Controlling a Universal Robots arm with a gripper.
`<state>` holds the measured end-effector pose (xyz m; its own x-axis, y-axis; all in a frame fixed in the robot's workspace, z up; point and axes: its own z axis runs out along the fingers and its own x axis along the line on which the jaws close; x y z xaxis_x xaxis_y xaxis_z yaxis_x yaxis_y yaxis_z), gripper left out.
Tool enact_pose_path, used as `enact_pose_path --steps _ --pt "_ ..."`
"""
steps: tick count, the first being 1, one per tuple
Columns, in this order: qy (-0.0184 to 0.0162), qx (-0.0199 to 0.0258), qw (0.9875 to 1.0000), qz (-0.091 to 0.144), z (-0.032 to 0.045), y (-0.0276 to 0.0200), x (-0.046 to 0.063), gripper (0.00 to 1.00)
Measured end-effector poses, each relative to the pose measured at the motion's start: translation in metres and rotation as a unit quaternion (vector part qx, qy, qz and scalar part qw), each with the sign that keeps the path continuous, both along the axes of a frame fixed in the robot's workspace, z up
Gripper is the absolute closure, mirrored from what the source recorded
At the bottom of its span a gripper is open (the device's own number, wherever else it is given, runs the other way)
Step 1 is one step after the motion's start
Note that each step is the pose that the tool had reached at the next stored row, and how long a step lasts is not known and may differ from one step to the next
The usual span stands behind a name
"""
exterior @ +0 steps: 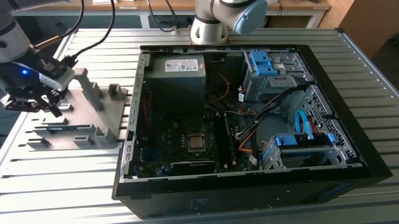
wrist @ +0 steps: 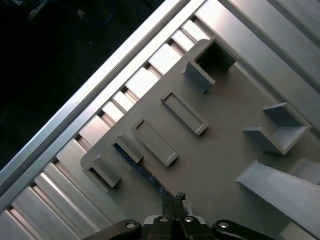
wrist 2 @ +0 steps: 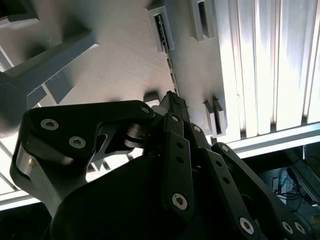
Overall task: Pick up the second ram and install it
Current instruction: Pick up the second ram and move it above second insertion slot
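**Pick-up station: clearances and pose**

Exterior view: the gripper (exterior: 39, 105) hangs low over the grey plate (exterior: 84, 136) near the table (exterior: 62, 172) edge, well apart from the open computer case (exterior: 249, 187).
First wrist view: the memory stick (wrist: 142, 170) lies on the plate, its far end between two blocks.
Second wrist view: the gripper is clenched at the stick's near end.

The table (exterior: 56, 186) is silver with ribbed stripes, the fixture plate (exterior: 112, 116) plain grey. The computer case (exterior: 249, 196) is black with bright blue brackets (exterior: 260, 63), and the memory stick (wrist: 142, 170) dark, flecked blue.

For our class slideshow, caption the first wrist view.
Gripper at one end of a RAM stick cradled in the grey fixture.
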<state>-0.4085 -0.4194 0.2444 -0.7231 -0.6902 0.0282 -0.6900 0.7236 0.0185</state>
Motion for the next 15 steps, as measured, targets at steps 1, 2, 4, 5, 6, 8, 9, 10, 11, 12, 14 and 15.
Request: enact_pose_path --steps 1,2,4,5,6,8,9,10,11,12,14,15 --pt "0.0 0.0 1.0 0.004 0.0 0.0 0.0 0.9" --pt "0.0 0.0 1.0 0.007 0.0 0.0 0.0 0.9" --pt "0.0 0.0 0.9999 0.015 0.0 0.0 0.0 0.9" --pt "0.0 0.0 0.9998 0.019 0.0 0.0 0.0 0.9" --pt "0.0 0.0 0.9997 0.023 0.0 0.0 0.0 0.9" --pt "0.0 0.0 0.9995 0.03 0.0 0.0 0.0 0.9" --pt "0.0 0.0 0.9994 0.034 0.0 0.0 0.0 0.9" --pt "0.0 0.0 0.9993 0.037 0.0 0.0 0.0 0.9" --pt "0.0 0.0 0.9991 0.041 0.0 0.0 0.0 0.9" --pt "0.0 0.0 0.999 0.045 0.0 0.0 0.0 0.9" --pt "0.0 0.0 0.9986 0.052 0.0 0.0 0.0 0.9" --pt "0.0 0.0 0.9984 0.056 0.0 0.0 0.0 0.9"
